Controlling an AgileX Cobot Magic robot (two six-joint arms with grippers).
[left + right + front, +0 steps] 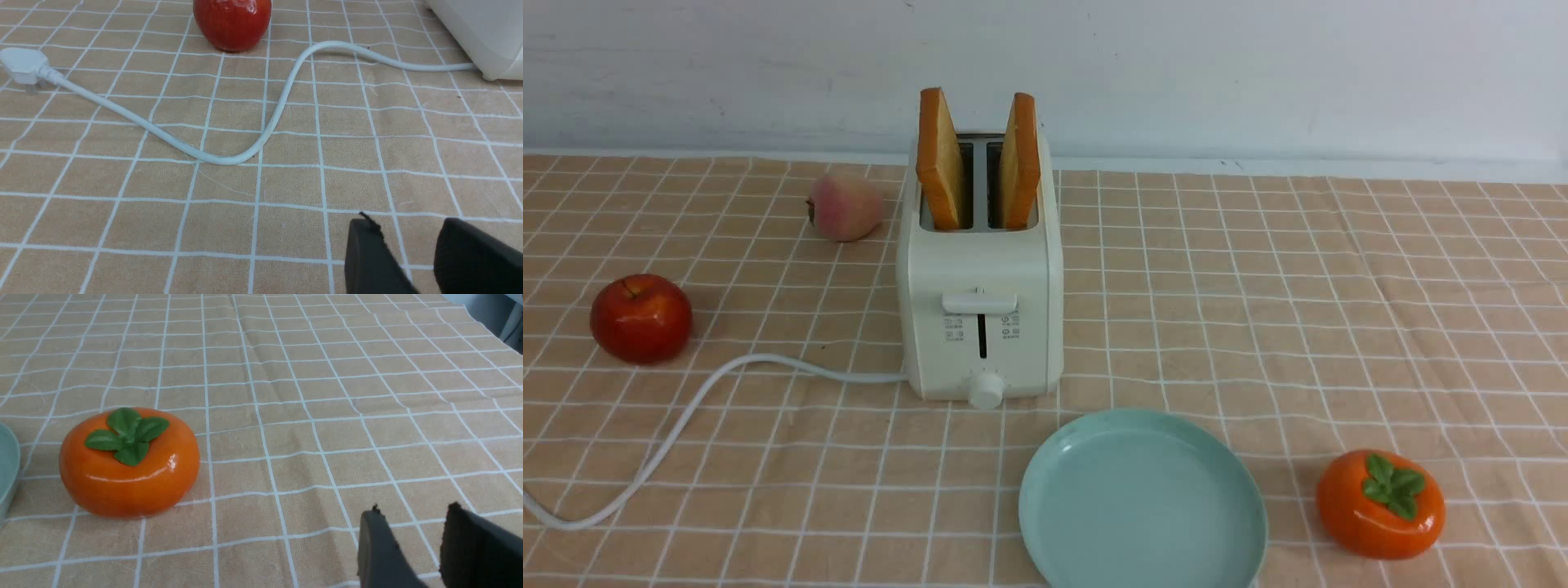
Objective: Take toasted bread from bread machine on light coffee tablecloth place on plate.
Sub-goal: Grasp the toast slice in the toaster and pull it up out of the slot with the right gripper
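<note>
Left gripper (421,261) low over the cloth (1258,310) left of the toaster (980,310), near its cord (686,408), fingers (367,261) slightly apart, empty. Two toast slices (940,159) stand in the toaster's slots, tops leaning outward; plate (1143,498) just in front-right of the toaster, bare. Right gripper (425,551) farther right by the persimmon (1380,504), fingers (380,555) likewise parted on nothing; best to come over the toaster, pinch one slice across its faces near the top, lift straight up.

The near rim of the plate (1143,506) runs off the front view's bottom edge. The lower parts of the toasted bread (941,155) are hidden inside the bread machine (980,269), whose icons (953,322) are too small to read.
</note>
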